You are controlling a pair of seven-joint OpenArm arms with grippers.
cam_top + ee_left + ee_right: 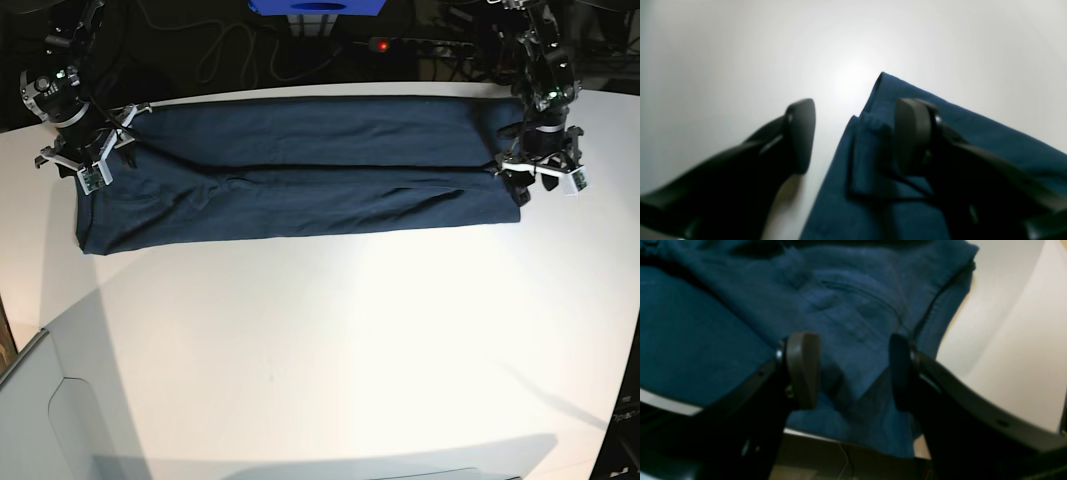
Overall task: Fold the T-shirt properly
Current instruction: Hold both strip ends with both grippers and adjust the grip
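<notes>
The T-shirt [290, 185] lies across the far part of the white table [320, 340] as a long, flat band, already folded lengthwise, with a seam-like ridge running along its middle and a few shallow creases near its centre. It reads as thin, soft cotton: light, limp, with no stiffness of its own, so any lifted part will likely sag and drag the rest. The cloth looks matte rather than slick, so the pads should hold it, but a shallow pinch may catch only the top layer and let the lower ones slide apart.

The sensible places to take hold are the two short ends, pinching through all layers at the corners so the stack moves as one.

At the end on the base view's right, the left gripper [855, 135] stands with jaws wide apart, one finger over the cloth and the other over bare table, straddling the layered edge of the shirt; it grips nothing.

At the opposite end, the right gripper [853, 370] hangs over rumpled fabric with its jaws apart and cloth visible between the pads, not clamped. Here the shirt reaches the table's edge.
</notes>
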